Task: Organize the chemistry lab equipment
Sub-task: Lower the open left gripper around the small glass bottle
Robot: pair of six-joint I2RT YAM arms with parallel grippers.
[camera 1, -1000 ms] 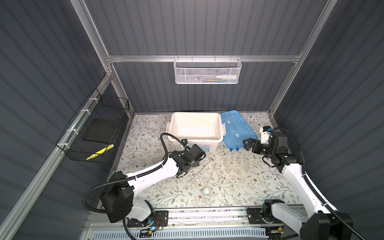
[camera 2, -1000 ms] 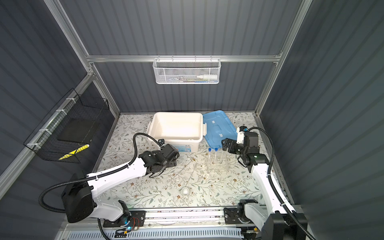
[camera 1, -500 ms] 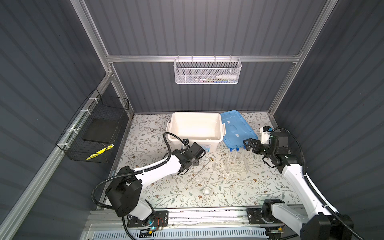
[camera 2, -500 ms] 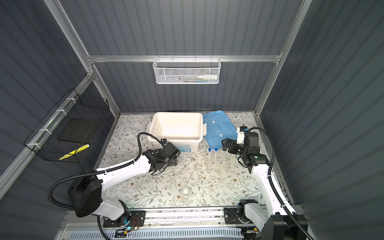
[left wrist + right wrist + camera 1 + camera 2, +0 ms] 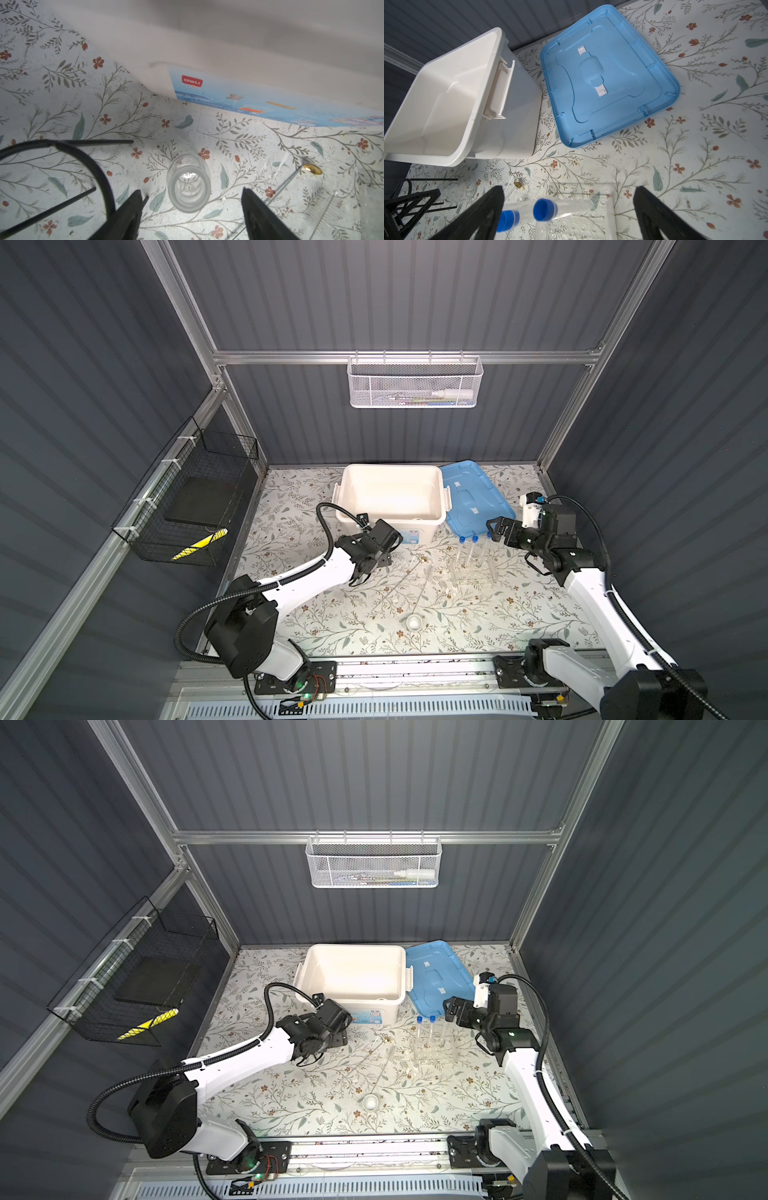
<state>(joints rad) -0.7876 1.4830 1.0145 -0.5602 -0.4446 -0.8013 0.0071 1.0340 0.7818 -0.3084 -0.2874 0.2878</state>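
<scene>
Left gripper (image 5: 192, 194) is spread wide and angled low at the table, with the small clear glass flask (image 5: 188, 178) sitting right between its fingers. Not pinched yet, so lined up for a grab, I'd guess. Black wire ring tripod (image 5: 68, 164) just beside, white plastic box (image 5: 228, 41) beyond. Right gripper (image 5: 569, 190) gapes empty above the blue-capped clear test tubes (image 5: 544, 208).

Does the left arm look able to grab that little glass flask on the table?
Probably yes. The left gripper is open with the flask right between its fingers and the tip of a tripod leg poking in between; the black tripod sits close beside one finger.
</scene>
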